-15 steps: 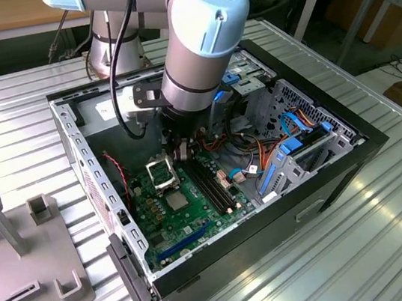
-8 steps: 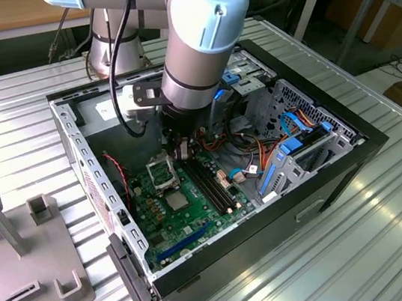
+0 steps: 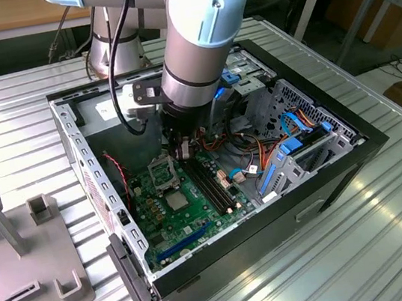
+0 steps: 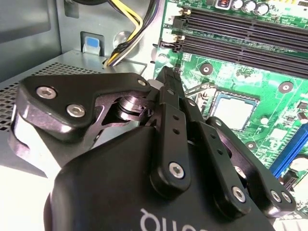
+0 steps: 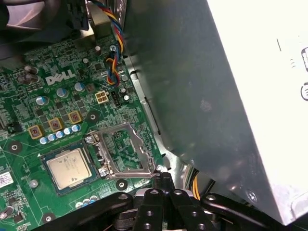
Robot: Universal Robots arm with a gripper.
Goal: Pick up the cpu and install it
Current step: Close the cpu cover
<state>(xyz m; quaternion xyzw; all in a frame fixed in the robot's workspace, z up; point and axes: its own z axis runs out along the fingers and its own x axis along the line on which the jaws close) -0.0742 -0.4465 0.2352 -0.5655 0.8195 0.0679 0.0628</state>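
One cpu (image 5: 69, 167), silver-topped, already lying flat in its socket on the green motherboard (image 5: 57, 106), with the hinged metal retention frame (image 5: 124, 151) flipped open just beside it. Pincer (image 5: 164, 179) pressed together, empty, poised just past the open frame, near the grey power-supply box (image 5: 202, 96). Probably light, stiff and thin; likely slick on top, fragile underneath. Best taken by opposite edges, kept level, never forced. Whole job inside an open computer case (image 3: 319, 178) on a ribbed metal surface (image 3: 396, 242).

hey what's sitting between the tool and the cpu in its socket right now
In the first wrist view, the silver hinged socket frame, flipped open on the green motherboard, lies between the black tool and the small silver-grey square cpu.
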